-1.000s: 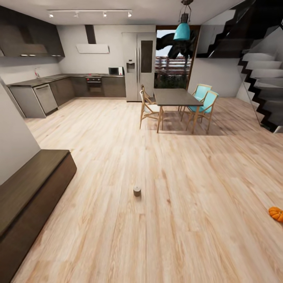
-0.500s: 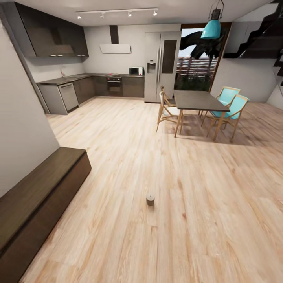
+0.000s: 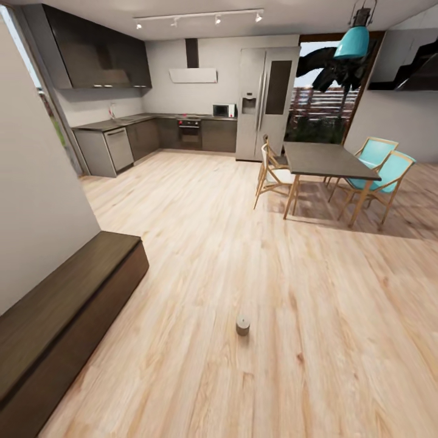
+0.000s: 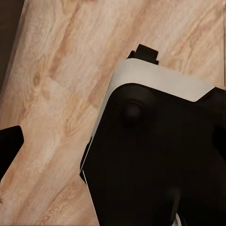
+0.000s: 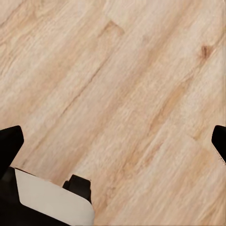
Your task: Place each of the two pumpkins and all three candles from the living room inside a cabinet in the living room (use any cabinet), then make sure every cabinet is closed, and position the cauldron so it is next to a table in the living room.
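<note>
Head view: one candle [image 3: 243,325] is seen, a stubby grey-olive cylinder standing upright on the wooden floor [image 3: 201,243], well apart from all furniture; one long dark brown cabinet [image 3: 58,316] is recorded against the pale wall [image 3: 36,213] at the floor's left edge, its near end cut off by the picture's lower left corner, its front seen only at a steep angle so that seams cannot be made out, nothing standing open; one dark-topped dining table [image 3: 325,160] is noted toward the floor's far right, with four chairs counted, two pale wooden chairs [image 3: 272,171] on its left side, overlapping and hard to separate, and two turquoise chairs [image 3: 383,175] on its right; the grey kitchen units [image 3: 146,137], a refrigerator [image 3: 267,100] and a turquoise pendant lamp [image 3: 353,41], cropped at the top, are logged at the far end.

Left wrist view: wooden floor is seen, largely hidden by a black and white robot body part [image 4: 155,155]; one black fingertip [image 4: 9,146] of the left gripper is cut off at the picture's edge, the other is not made out; the jaw state cannot be told.

Right wrist view: two black fingertips of the right gripper [image 5: 113,141] are recorded at opposite edges, jaws spread wide with nothing but bare floor between; a white and black part [image 5: 52,200] is cut off at one corner.
</note>
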